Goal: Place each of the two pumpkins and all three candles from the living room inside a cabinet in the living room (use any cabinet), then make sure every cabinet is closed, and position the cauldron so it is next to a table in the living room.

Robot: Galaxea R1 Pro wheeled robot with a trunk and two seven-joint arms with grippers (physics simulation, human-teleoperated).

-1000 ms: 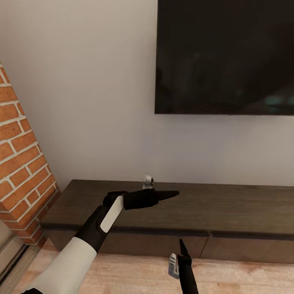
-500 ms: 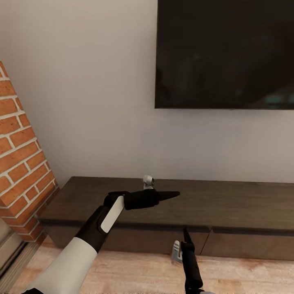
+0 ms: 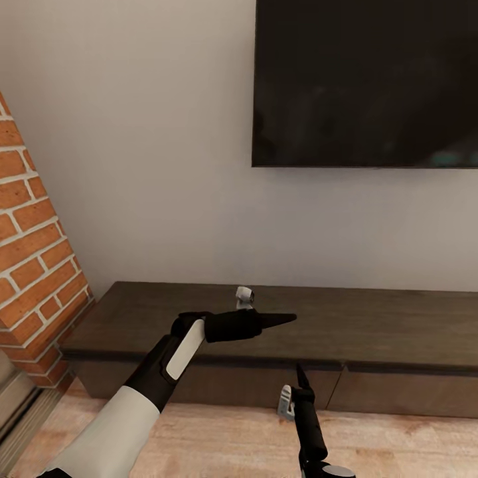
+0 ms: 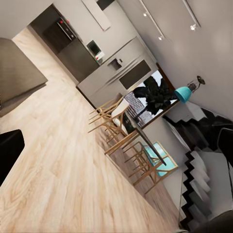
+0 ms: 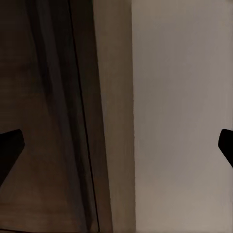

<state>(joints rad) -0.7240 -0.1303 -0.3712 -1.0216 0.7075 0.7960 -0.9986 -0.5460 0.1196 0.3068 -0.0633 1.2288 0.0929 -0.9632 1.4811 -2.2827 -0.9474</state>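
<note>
The long, low dark brown cabinet [image 3: 372, 325] stands against the wall below a black TV, its flat drawer fronts closed. My left gripper [image 3: 282, 320] hovers over the cabinet top, pointing right, with its fingers apart in the left wrist view [image 4: 116, 150]. My right gripper [image 3: 300, 375] points up at the drawer fronts from just above the floor. It is open and empty [image 5: 116, 148], facing the cabinet [image 5: 43, 97] and the pale wall. The pumpkins, candles, cauldron and table are out of view.
A brick wall [image 3: 33, 259] juts out at the cabinet's left end. The black TV [image 3: 365, 79] hangs above. In the left wrist view, wood floor [image 4: 58, 165] runs to a dining table with wooden chairs [image 4: 131, 141], a kitchen and a staircase [image 4: 204, 170].
The whole picture has shifted, so the camera moved. My right gripper has come further up toward the drawer fronts. The left arm has held its pose.
</note>
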